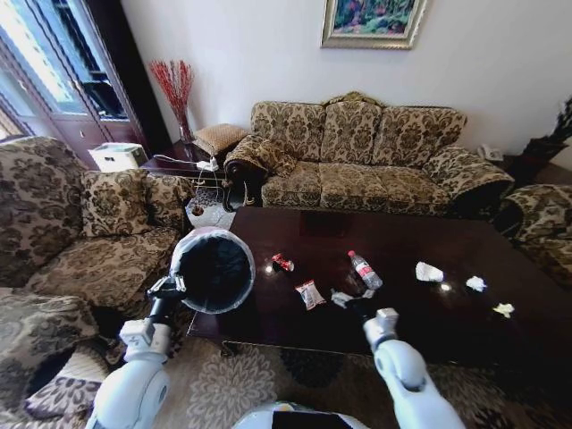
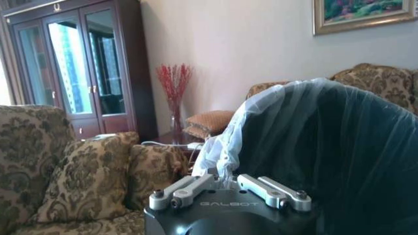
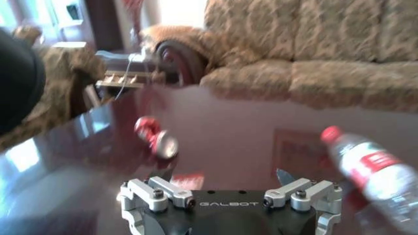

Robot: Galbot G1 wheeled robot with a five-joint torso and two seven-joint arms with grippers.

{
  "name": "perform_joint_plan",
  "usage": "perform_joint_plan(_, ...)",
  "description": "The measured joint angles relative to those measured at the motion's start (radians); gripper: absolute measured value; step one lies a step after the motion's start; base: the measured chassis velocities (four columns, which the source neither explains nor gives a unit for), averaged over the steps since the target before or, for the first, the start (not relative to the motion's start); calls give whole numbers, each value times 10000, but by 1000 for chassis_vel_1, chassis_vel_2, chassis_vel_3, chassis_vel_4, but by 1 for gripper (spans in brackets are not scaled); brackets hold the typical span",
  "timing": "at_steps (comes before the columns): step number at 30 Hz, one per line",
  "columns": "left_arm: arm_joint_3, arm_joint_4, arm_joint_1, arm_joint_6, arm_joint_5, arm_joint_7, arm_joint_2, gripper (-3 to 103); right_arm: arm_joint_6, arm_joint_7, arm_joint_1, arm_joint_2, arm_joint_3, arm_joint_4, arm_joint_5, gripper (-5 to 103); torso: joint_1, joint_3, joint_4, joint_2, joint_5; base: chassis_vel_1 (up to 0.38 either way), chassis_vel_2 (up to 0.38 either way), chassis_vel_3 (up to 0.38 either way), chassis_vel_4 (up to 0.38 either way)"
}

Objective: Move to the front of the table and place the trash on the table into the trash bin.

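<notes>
The left gripper [image 1: 170,288] is pinching the bag-lined rim of the small round dark trash bin [image 1: 213,270], fingers [image 2: 189,188] pressed together on the thin greyish plastic, holding it tilted at the left end of the large dark glossy wooden table [image 1: 411,317]. The right gripper [image 1: 350,304] is hovering over the tabletop with fingers [image 3: 163,188] spread wide and empty, near the red-and-white snack wrapper [image 1: 310,293] and the clear plastic bottle with a red cap [image 1: 364,269]. Crumpled white paper wads [image 1: 429,272] are lying farther right.

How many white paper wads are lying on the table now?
2: one wad right of the bottle, one farther right. The yellowish scrap nearby is not counted.
</notes>
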Motion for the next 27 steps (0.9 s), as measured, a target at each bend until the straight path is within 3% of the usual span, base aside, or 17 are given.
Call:
perform_joint_plan(10, -572, -30, -1, 136, -229, -93, -100, 0, -466, 108, 2016, -439, -1852, -1721, 983, 100, 1, 0, 4, 0, -1, 0, 0, 0, 0)
perform_joint_plan(21, -924, 12, -82, 289, -532, -119, -198, 0, -679, 460, 3172, -420, -2751, -3029, 1180, 102, 1, 0, 4, 0, 1, 0, 0, 0, 0)
perform_joint_plan(25, -900, 18, -142, 384, -532, -158, -205, 0, -725, 383, 3257, -457, -2847, -3274, 1214, 88, 0, -1, 2, 0, 1, 0, 0, 0, 0)
perform_joint_plan(27, -855, 18, -169, 415, -532, -190, -201, 0, -692, 322, 3272, -444, -2848, -3417, 1138, 88, 0, -1, 3, 0, 0, 0, 0, 0, 0)
